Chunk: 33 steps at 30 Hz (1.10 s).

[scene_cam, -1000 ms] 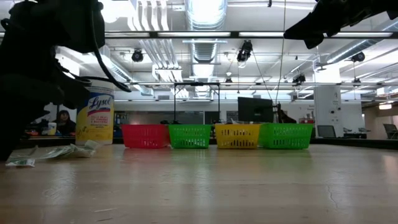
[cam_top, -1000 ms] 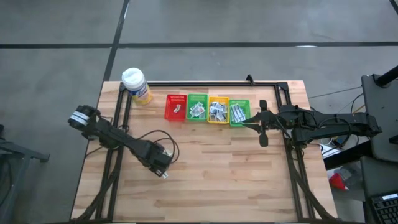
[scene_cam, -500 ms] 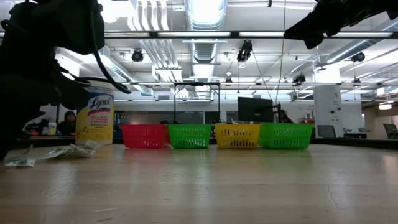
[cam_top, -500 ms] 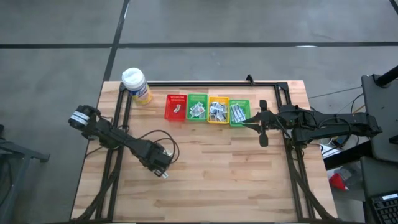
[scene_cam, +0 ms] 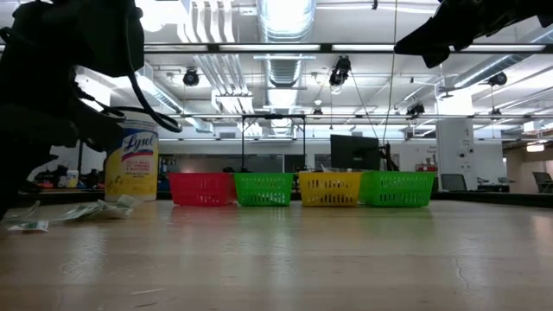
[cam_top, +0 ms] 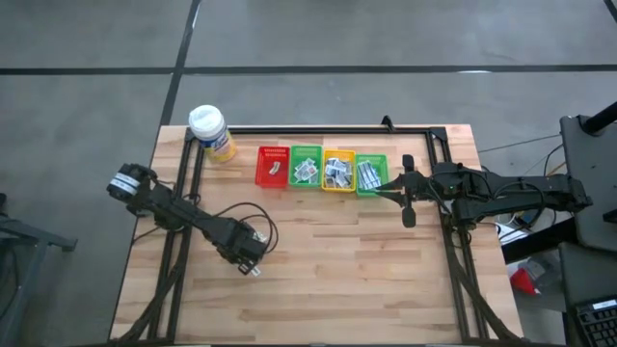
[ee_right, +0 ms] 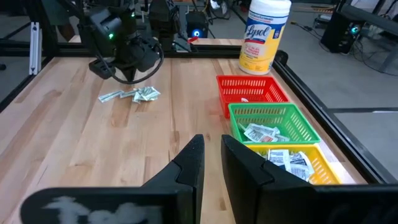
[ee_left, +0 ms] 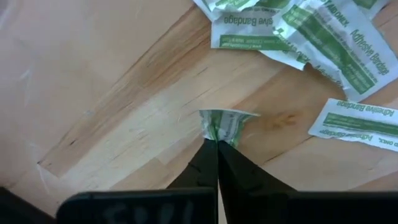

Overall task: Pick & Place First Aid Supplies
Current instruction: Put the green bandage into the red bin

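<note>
The left gripper (ee_left: 217, 144) is low over the wooden table (cam_top: 337, 280), and its two dark fingers (ee_left: 202, 163) are pressed together on the edge of one small adhesive bandage packet (ee_left: 222, 124), white with green print. The packet is pinched right at the fingertips and stands out in front of them, slightly crumpled. Just beyond the fingers, more bandage packets (ee_left: 292, 31) lie loose and flat on the wood, some overlapping; one more packet (ee_left: 360, 123) lies apart from them, to the side of the fingertips.

In the high view, the left gripper (cam_top: 249, 262) is near the middle of the left half of the table, well apart from the baskets.

Farther away, four baskets stand in one row, touching each other: the red basket (cam_top: 273, 166), a green basket (cam_top: 307, 166), the yellow basket (cam_top: 338, 169) and a second green basket (cam_top: 371, 173). All hold packets. A yellow Lysol canister (cam_top: 211, 132) with a white cap stands beside the red basket.

The right gripper (cam_top: 407, 189) waits in the air just beside the second green basket. Its fingers (ee_right: 189, 163) are a little apart and hold nothing.
</note>
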Tool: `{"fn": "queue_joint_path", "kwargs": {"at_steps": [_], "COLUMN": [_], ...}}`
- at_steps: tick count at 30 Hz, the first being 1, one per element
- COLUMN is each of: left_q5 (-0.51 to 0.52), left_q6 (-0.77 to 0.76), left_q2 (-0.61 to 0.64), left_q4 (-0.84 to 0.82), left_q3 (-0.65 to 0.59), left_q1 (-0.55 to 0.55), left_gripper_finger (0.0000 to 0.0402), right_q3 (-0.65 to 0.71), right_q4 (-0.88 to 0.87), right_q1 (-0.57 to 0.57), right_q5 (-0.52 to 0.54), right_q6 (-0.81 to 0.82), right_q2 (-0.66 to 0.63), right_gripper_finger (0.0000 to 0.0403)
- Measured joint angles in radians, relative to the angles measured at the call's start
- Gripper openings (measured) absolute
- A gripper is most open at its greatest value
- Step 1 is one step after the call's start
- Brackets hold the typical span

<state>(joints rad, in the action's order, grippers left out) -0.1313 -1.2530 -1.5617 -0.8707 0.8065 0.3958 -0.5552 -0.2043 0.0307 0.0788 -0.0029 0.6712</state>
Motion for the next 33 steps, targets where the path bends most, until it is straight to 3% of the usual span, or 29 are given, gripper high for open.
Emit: {"fn": "queue_joint_path", "kwargs": {"at_steps": [7,13,23,33], "left_q5": [-0.021,-0.002,0.260,0.544], "left_q6": [0.029,0.139,0.271,0.312], "left_q2": [0.115,0.254,0.444,0.478], "left_q4": [-0.014,-0.001,0.262,0.402], "left_q3": [0.039,0.085,0.088,0.088], "left_q1": [0.001,0.000,-0.002,-0.018], "left_gripper_finger": [0.0000,0.0000,0.0000,0.0000], "right_q3": [0.000,0.000,0.000,0.000], "right_q4": [0.000,0.000,0.000,0.000], "right_q1": [0.000,0.000,0.000,0.000], "right_q5": [0.000,0.000,0.000,0.000], "right_q6": [0.001,0.002,0.001,0.001], "right_q2": [0.000,0.000,0.000,0.000], "right_gripper_finger": [0.0052,0.0052,0.0052,0.0052]}}
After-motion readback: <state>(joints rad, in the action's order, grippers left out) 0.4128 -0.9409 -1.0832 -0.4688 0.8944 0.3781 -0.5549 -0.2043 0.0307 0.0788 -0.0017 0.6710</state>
